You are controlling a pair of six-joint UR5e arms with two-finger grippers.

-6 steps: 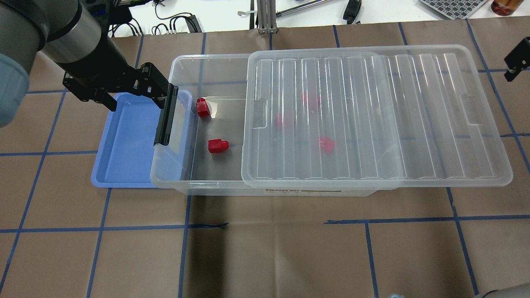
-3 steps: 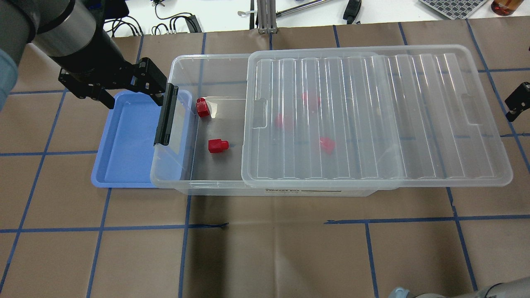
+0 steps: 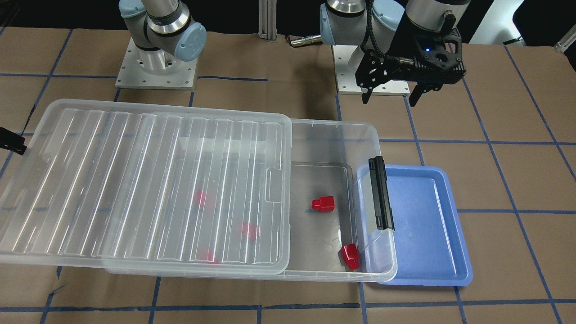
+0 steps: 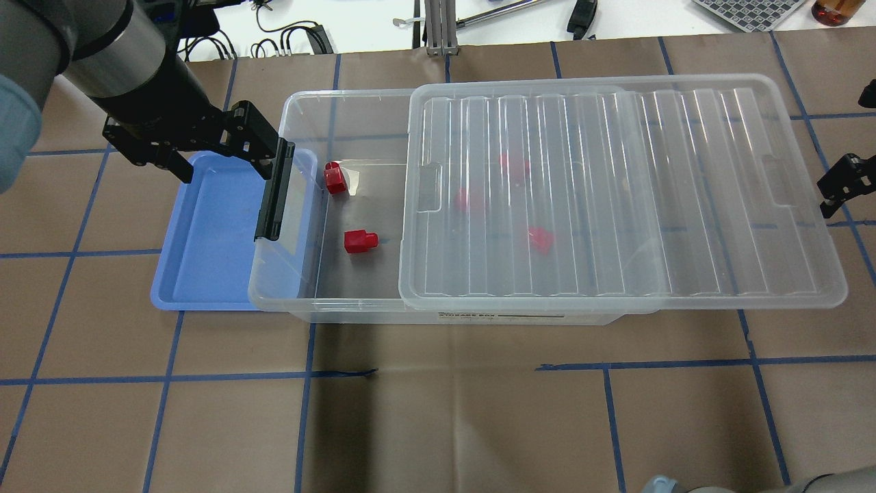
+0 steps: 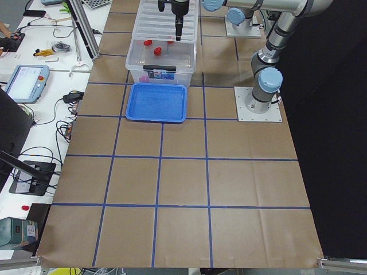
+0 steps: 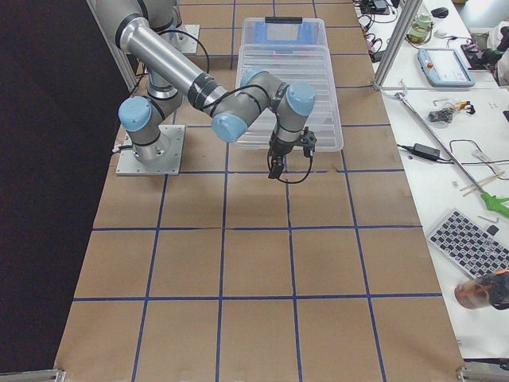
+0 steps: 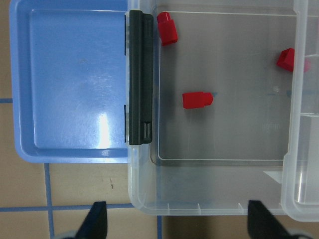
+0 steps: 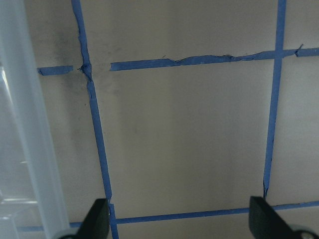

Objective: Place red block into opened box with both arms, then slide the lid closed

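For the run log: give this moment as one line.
left gripper open, empty, over box latch end | right gripper open, empty, off lid's far end | lid partly over box | red blocks in box, two uncovered

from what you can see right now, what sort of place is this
Probably a robotics lab workcell: a left arm and right arm bolted to a paper-covered table taped into a blue grid, with a teach pendant, cables and a checkerboard board on the side bench.

You have bright, even light and sharp frames. Glare streaks the shallow blue plastic tray [image 7: 75, 84] and the ribbed clear plastic lid [image 3: 144, 184].
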